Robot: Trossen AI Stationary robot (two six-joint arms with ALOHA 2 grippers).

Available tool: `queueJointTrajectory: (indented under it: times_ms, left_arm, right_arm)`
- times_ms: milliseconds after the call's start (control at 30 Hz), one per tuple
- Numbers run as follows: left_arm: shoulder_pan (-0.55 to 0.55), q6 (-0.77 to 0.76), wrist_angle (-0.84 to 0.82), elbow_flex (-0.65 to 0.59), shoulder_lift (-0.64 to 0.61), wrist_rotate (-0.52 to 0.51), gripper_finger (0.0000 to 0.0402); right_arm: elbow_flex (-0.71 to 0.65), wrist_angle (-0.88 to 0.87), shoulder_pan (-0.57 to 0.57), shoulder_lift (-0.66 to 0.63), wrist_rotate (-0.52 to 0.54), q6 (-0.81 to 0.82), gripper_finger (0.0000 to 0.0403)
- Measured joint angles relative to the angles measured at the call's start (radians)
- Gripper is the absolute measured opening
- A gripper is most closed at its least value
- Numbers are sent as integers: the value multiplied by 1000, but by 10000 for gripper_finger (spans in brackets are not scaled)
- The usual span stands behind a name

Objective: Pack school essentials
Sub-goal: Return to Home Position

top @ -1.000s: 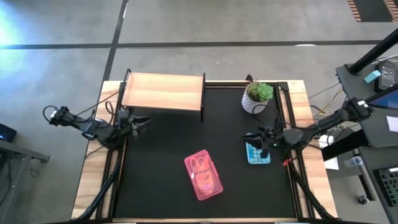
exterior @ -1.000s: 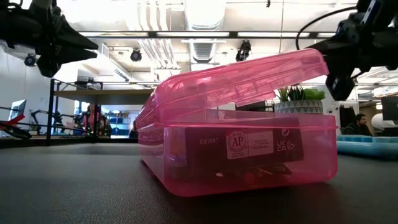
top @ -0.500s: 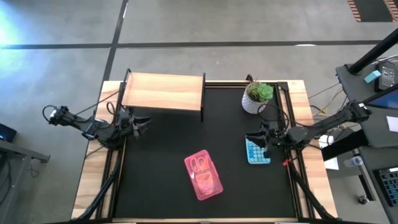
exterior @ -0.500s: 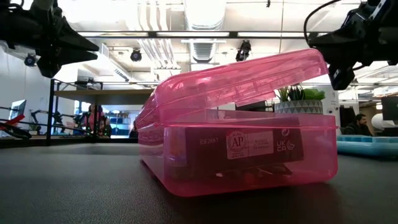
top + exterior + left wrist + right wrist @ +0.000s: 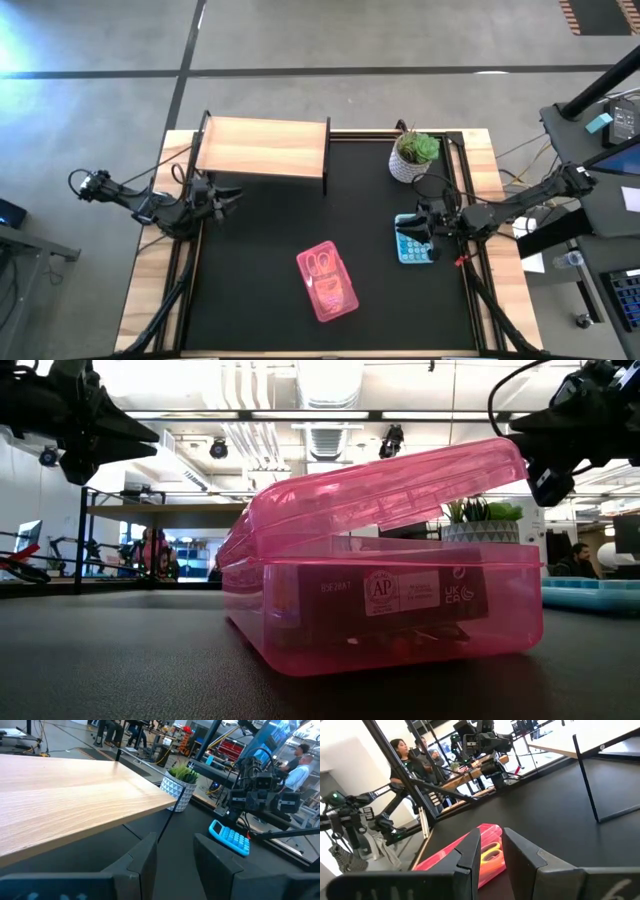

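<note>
With the pink pencil box (image 5: 327, 282) packed, lid ajar, your left gripper (image 5: 230, 194) and right gripper (image 5: 417, 225) hung at opposite table (image 5: 260, 250) edges, fingers released.

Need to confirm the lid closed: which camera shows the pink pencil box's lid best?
The low view: side-on, the lid sits ajar above the pink pencil box. The high view shows it only from above, the right wrist view only a part, the left wrist view nothing.

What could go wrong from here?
1. The lid of the pink box sits ajar, not latched; contents could spill if it is lifted.
2. The right tool hangs over the blue calculator, near the potted plant; a low swing might knock either.
The left tool waits at the left side.
</note>
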Motion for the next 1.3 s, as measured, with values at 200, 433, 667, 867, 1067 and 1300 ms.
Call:
queueJointTrajectory:
  times_ms: [200,433,667,867,1067,1300]
  left_arm:
    - [0,0,0,0,0,0,111]
    - [0,0,0,0,0,0,111]
    - [0,0,1,0,0,0,111]
    - [0,0,1,0,0,0,111]
    - [0,0,1,0,0,0,111]
    - [0,0,1,1,0,0,111]
  right_arm:
    - [0,0,0,0,2,0,70]
    - [0,15,0,-2,25,-3,70]
    - [-1,112,0,-10,54,-57,70]
    - [-1,215,-3,-47,90,-351,70]
    - [-1,214,-69,-151,90,-440,70]
    - [-1,219,-188,-238,88,-410,70]
